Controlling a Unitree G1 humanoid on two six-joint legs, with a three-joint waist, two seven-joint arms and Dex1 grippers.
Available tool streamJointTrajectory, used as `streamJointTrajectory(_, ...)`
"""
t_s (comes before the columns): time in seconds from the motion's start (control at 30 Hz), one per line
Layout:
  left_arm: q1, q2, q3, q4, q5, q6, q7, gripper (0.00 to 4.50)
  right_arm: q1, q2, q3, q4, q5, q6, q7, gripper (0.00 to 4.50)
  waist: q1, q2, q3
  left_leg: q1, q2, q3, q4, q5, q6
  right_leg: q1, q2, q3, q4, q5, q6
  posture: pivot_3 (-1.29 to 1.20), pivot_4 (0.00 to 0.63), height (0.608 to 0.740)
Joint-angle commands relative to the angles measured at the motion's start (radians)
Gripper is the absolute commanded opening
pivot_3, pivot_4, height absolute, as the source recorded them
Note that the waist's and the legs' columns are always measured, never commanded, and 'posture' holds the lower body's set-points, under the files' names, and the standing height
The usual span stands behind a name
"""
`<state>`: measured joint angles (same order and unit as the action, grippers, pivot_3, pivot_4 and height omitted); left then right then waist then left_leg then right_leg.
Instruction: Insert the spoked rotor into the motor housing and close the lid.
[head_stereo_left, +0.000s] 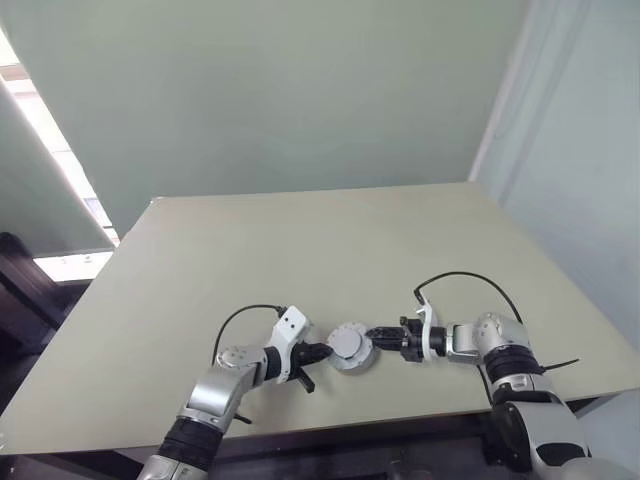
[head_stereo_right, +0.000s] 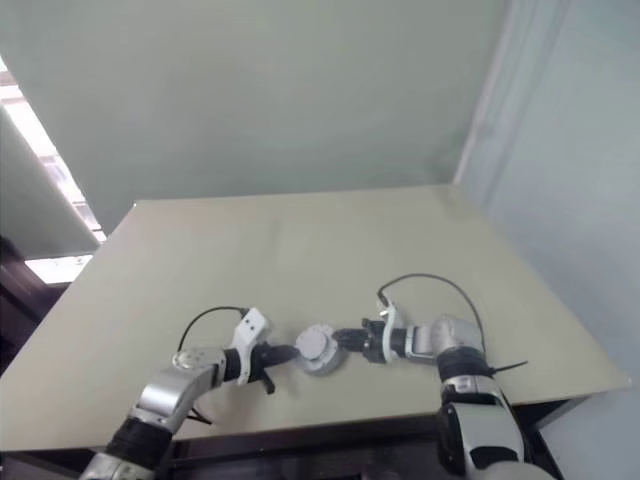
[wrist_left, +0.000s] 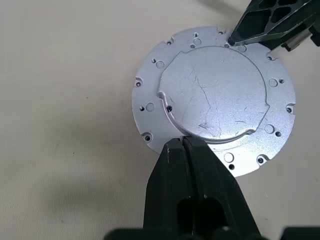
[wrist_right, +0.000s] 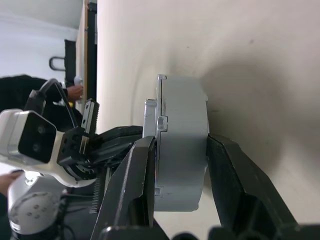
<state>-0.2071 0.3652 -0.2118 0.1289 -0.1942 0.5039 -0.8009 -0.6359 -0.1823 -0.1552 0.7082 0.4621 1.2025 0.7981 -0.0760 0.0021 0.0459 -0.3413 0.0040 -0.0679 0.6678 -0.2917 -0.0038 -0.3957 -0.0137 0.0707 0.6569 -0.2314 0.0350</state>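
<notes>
Surface: one pale beige table (head_stereo_left: 300, 260), matte, seen from the robot's head; its near edge runs along six o'clock. Room: a plain grey-green wall (head_stereo_left: 280, 90) behind the table at twelve o'clock, a lighter wall panel at three o'clock, and a bright window strip at nine to ten o'clock.

Container: one motor housing (wrist_right: 182, 145), a round silver-grey body, held just above the table near its near edge, at about six o'clock of the tabletop, between the two grippers. The lid (wrist_left: 215, 95), a flat silvery disc with small holes around its rim and a raised, scratched centre, sits closed over the housing. Contents: hidden under the lid; the spoked rotor cannot be made out.

Left gripper (wrist_left: 182, 142): black fingers pressed together with no gap, their tips at the lid's edge; whether they touch it cannot be told. It lies at nine o'clock of the housing.

Right gripper (wrist_right: 180, 150): at three o'clock of the housing, its two black fingers part-way apart and set one on each flat face of the housing, lid side and table side, clasping the closed unit.

Black cables (head_stereo_left: 460, 280) loop from both wrists.
</notes>
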Motion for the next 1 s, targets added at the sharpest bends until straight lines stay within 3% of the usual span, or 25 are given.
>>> streamJointTrajectory(0.03,-0.005,-0.015,-0.021,-0.003,0.006,-0.003,0.0,0.0,0.02,0.017,0.059,-0.048,-0.014,-0.037,0.0,1.25,0.0,0.0,0.0,0.0,0.0,0.0,0.0,0.0,0.0,0.0,0.0,0.0,0.0,0.0,0.0,0.0,0.0,0.74)
streamJointTrajectory(0.13,-0.01,-0.019,-0.02,0.004,0.009,-0.01,0.004,0.0,0.037,0.013,0.084,-0.07,-0.022,-0.058,0.005,1.25,0.0,0.0,0.0,0.001,0.0,0.0,0.0,0.0,0.0,0.0,0.0,0.0,0.0,0.0,0.0,0.0,0.0,0.74)
streamJointTrajectory(0.23,-0.008,-0.028,-0.007,-0.005,-0.003,0.006,0.01,0.56,0.038,0.014,0.078,-0.064,-0.014,-0.051,-0.003,1.25,0.0,0.0,0.0,0.001,0.0,0.0,0.0,0.0,0.0,0.001,0.0,0.0,0.0,0.0,0.0,0.0,0.0,0.74)
streamJointTrajectory(0.47,-0.024,-0.028,0.029,0.006,-0.011,0.034,0.024,2.99,0.03,0.017,0.069,-0.049,-0.011,-0.044,-0.015,1.25,0.0,0.0,0.0,0.001,0.0,0.0,-0.001,0.0,0.001,0.0,0.0,0.0,0.0,0.0,0.0,0.0,0.0,0.74)
streamJointTrajectory(0.6,-0.037,-0.035,0.138,0.001,-0.092,0.119,0.037,4.41,0.022,0.027,0.036,-0.029,0.006,-0.021,-0.036,1.25,-0.001,0.0,0.0,0.0,0.0,0.0,-0.001,0.0,0.001,-0.001,0.0,0.0,0.0,0.0,0.0,0.0,0.0,0.74)
streamJointTrajectory(0.9,-0.05,-0.055,0.397,-0.013,-0.361,0.436,0.077,4.47,0.026,0.065,-0.077,-0.008,0.073,0.016,-0.077,1.25,-0.032,-0.001,0.0,-0.003,0.002,0.0,-0.003,0.0,0.001,-0.006,0.002,0.001,0.0,0.0,0.0,0.0,0.0,0.74)
streamJointTrajectory(1.0,-0.054,-0.107,0.505,-0.02,-0.476,0.53,0.136,4.47,0.034,0.093,-0.138,-0.024,0.12,0.021,-0.089,1.25,-0.032,-0.001,0.0,-0.004,0.002,0.0,-0.004,0.0,0.001,-0.007,0.002,0.001,0.0,0.0,0.0,0.0,0.0,0.74)
